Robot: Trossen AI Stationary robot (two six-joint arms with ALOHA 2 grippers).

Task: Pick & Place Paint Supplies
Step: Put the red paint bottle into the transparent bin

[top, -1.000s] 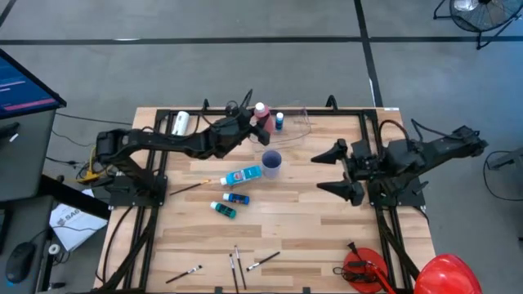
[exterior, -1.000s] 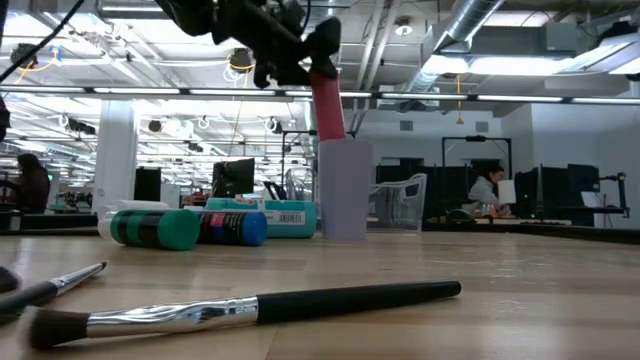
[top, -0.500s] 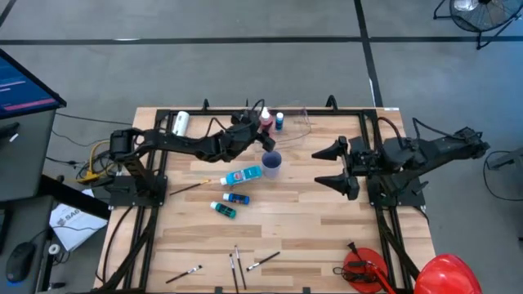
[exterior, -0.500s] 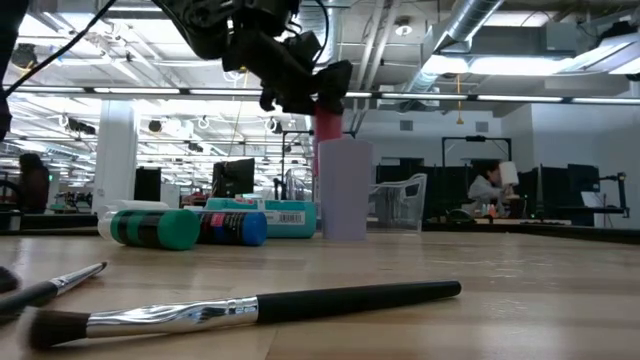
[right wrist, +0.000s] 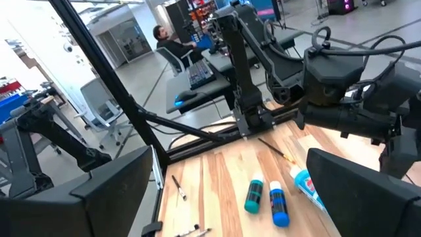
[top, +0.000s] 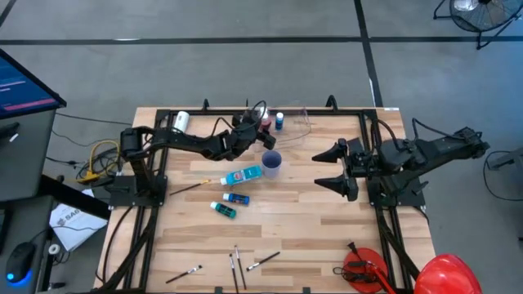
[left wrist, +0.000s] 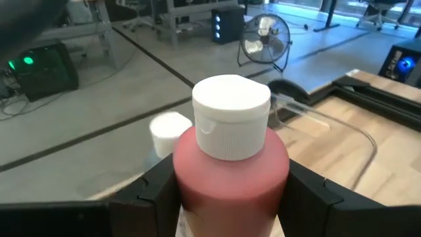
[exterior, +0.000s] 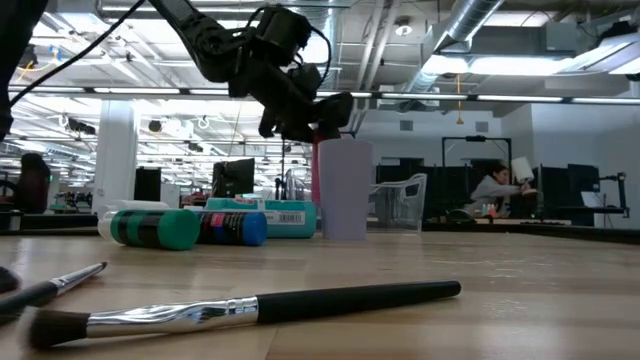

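The left gripper (top: 260,129) clamps the red paint bottle (left wrist: 230,168) at the table's (top: 327,220) twelve o'clock, beside the clear tub (top: 298,124). The right gripper (top: 333,170) waits at three o'clock, jaws spread wide.

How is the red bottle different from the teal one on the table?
The red bottle is upright, gripped by the left end effector; the teal bottle lies on its side on the table, untouched. Red is near the far edge; teal sits mid-table. Both are small paint bottles.
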